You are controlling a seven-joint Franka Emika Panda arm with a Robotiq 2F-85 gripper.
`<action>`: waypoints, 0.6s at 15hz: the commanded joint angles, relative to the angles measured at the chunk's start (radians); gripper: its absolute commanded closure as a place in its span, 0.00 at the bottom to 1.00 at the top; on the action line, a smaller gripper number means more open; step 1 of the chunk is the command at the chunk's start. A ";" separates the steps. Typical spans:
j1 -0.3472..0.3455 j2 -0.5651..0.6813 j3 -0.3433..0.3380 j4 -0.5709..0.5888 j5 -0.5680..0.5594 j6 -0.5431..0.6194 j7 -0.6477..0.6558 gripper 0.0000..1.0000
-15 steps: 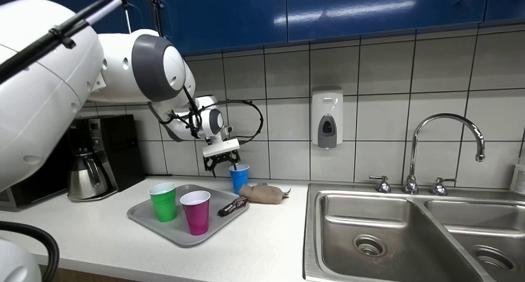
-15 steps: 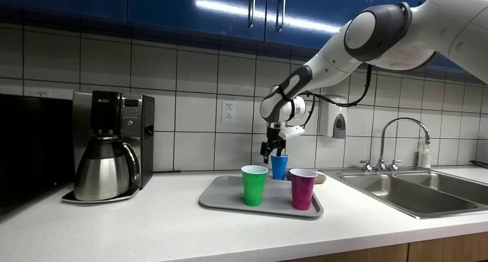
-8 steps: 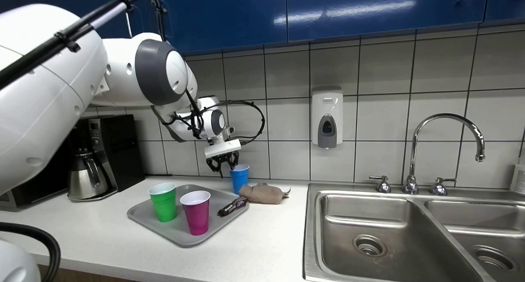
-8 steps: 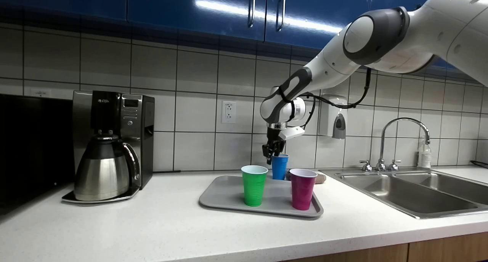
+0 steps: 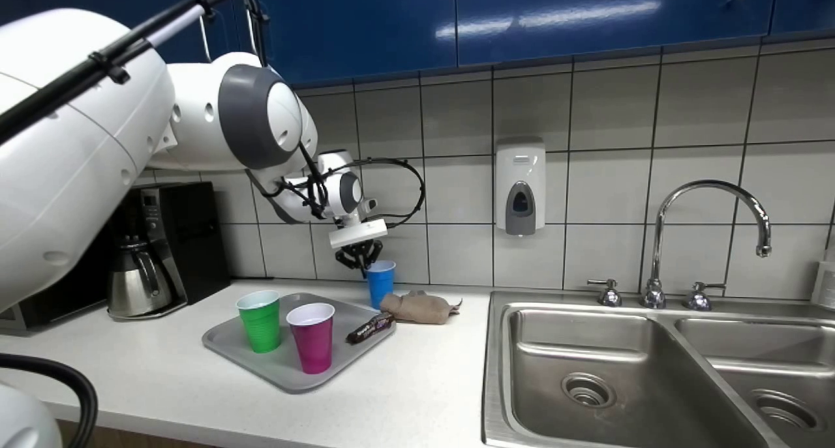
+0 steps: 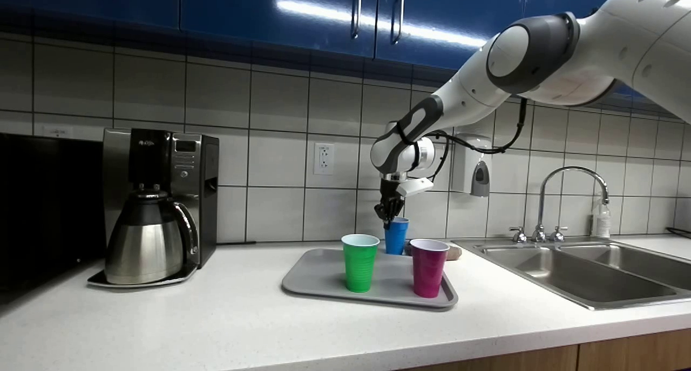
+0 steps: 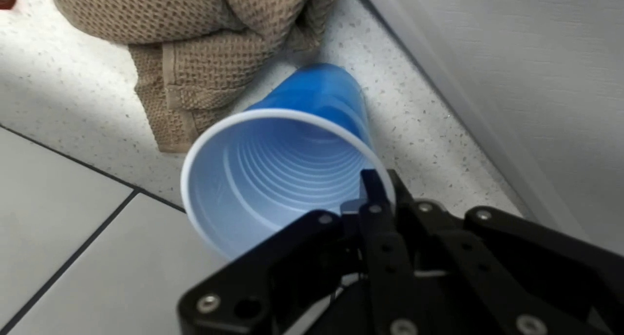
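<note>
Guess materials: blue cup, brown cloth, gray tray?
Blue cup: likely thin plastic, slightly glossy; ribbed pale blue interior, smooth rim.
Brown cloth: woven textile, matte, fiber unclear; coarse weave, hemmed edge.
Gray tray: probably molded plastic, matte; even color, rounded corners.

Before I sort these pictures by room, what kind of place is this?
Probably a kitchen, home or office I can't tell: it has a double sink, a coffee maker and blue wall cupboards.
</note>
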 commanded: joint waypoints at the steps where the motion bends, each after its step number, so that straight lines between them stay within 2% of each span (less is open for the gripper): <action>1: -0.014 0.026 0.010 0.055 0.007 -0.021 -0.021 0.99; 9: -0.023 0.013 0.016 0.042 0.012 -0.018 -0.030 0.99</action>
